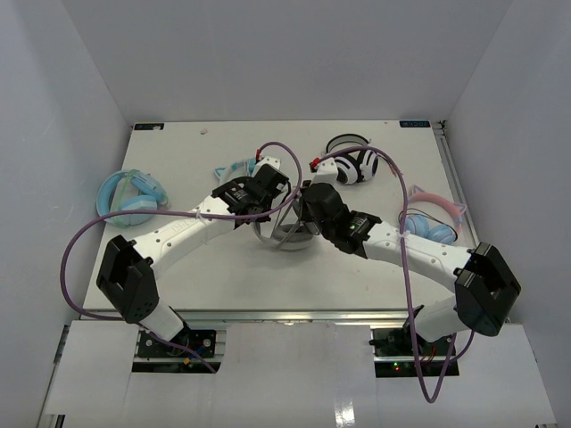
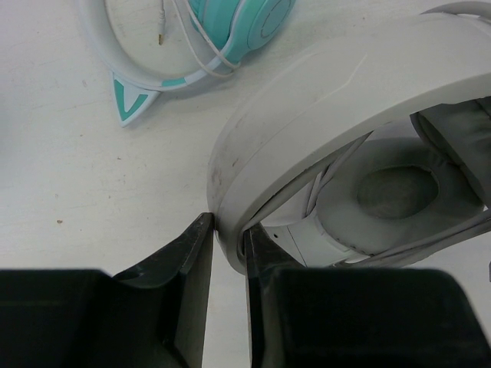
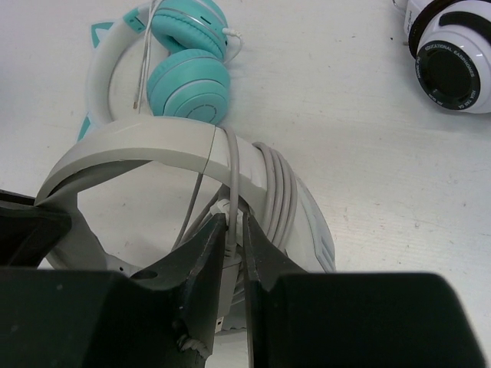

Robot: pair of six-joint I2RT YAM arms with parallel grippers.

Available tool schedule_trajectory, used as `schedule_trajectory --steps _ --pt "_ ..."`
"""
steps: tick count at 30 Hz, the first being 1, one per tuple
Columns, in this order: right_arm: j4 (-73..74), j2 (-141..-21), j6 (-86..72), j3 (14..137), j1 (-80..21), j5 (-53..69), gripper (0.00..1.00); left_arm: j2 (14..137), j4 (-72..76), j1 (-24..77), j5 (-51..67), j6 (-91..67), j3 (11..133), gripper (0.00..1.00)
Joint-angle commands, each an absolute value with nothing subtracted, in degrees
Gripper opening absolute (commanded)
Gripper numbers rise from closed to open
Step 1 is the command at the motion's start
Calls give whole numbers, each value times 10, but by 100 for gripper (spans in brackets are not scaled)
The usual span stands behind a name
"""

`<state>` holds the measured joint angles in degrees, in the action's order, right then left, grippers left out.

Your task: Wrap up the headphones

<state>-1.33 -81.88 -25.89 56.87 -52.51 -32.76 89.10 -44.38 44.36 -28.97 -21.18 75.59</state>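
Black fingers of the left gripper (image 2: pixel 229 241) pinch the grey-white headband (image 2: pixel 322 100) of the headphones (image 1: pixel 287 234) at mid-table (image 1: pixel 357 267). The right gripper (image 3: pixel 232 230) is clamped on the thin cable (image 3: pixel 272 184), which lies looped round the band. If that cord slips from the pinch, the coils would likely spring loose or snag the teal cat-ear set (image 3: pixel 188 77) nearby.

Left hand (image 1: pixel 272 203), right hand (image 1: pixel 308 218) — both at the headphones (image 1: pixel 284 239)

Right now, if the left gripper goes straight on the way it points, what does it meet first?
The headphones: their headband sits between the left gripper's jaws, so it would press into that at once.
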Motion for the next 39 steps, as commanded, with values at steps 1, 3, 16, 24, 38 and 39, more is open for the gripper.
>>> schedule_trajectory --steps 1,3,16,24,38,39 --pt "-29 -831 -252 600 -521 -330 20 847 -408 445 -296 -220 762 0" --pt "-29 -834 -254 599 -520 -330 19 846 -407 445 -298 -220 762 0" --pt "-20 -819 -278 581 -503 -331 8 846 -410 442 -315 -237 756 0" --pt "-1 -822 -282 588 -481 -333 8 847 -409 440 -316 -241 754 0" --pt "16 -808 -269 582 -498 -302 8 862 -403 437 -316 -250 751 0" --pt "16 -809 -267 582 -502 -303 8 865 -401 437 -315 -250 751 0"
